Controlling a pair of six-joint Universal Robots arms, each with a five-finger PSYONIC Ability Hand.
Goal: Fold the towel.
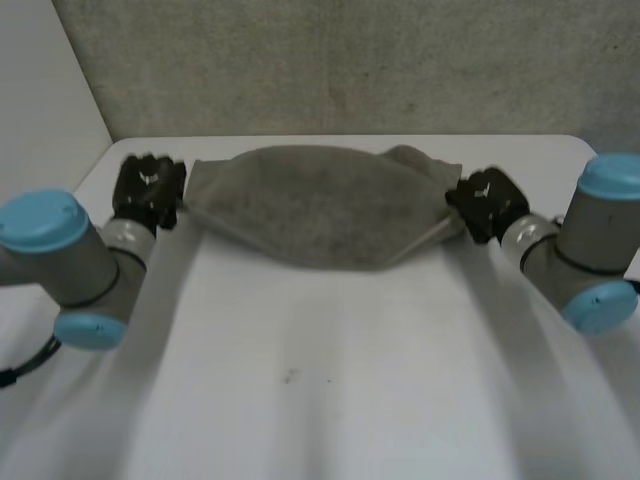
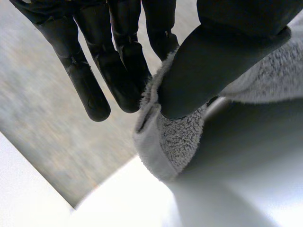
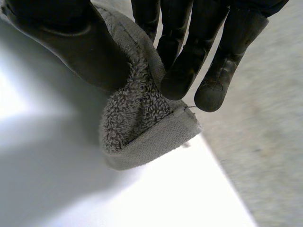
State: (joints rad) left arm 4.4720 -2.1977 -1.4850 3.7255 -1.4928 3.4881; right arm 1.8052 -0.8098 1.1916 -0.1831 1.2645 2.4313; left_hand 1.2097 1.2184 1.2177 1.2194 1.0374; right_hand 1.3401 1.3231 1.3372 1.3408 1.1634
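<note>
A grey towel (image 1: pixel 320 205) hangs stretched between my two hands above the far half of the white table (image 1: pixel 330 380), sagging in the middle. My left hand (image 1: pixel 147 190) pinches its left corner (image 2: pixel 163 142) between the thumb (image 2: pixel 208 71) and the fingers (image 2: pixel 118 71). My right hand (image 1: pixel 487 203) pinches the right corner (image 3: pixel 142 127) the same way, thumb (image 3: pixel 80 47) against fingers (image 3: pixel 189 61). Both corners stick out past the fingertips, just above the table.
A rough grey wall (image 1: pixel 350 60) stands right behind the table's far edge, close to both hands. The near half of the table lies bare between my two arms.
</note>
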